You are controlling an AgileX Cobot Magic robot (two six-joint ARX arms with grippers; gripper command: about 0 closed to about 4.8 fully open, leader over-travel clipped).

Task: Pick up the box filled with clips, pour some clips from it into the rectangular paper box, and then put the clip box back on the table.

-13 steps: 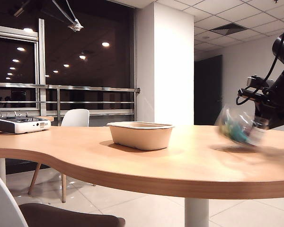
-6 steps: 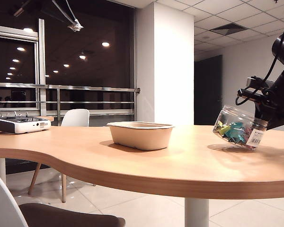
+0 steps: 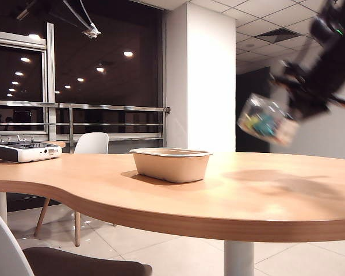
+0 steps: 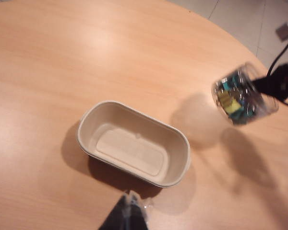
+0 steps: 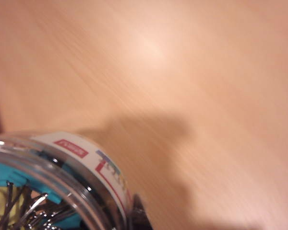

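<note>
Clamped on the jar (image 3: 264,119) of clips (image 4: 233,96), my right pincer (image 3: 299,106) hangs upper right above the tabletop (image 3: 247,195); my left pincer (image 4: 129,215) is shut well above the tray's height.

left claw (image 4: 129,211) closed, right claw (image 3: 293,118) raised, clamped

Bare table (image 3: 264,190) right of tray (image 3: 171,164)

Warm ceiling light, soft shadows on table (image 3: 161,195); raised clip box (image 3: 264,119) motion-blurred
</note>
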